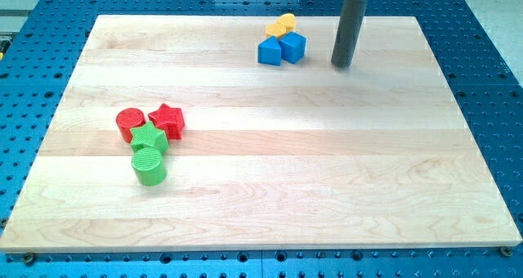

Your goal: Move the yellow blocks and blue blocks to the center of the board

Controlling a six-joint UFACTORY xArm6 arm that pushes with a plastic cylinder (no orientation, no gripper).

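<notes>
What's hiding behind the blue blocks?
Two yellow blocks sit right behind the blue blocks, toward the view's top. Their tops show; the blue ones cover their lower parts. My tip stands apart, to the view's right.

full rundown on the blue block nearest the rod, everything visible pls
The bright blue cube-shaped block, matte like plastic, sits flat near the view's top edge of the pale wooden board, turned so one corner faces the view's bottom. Its left side touches a second blue block; behind it two yellow blocks press against the pair. My tip, the end of the dark rod, stands to the view's right of it, with a clear gap, not touching.
</notes>
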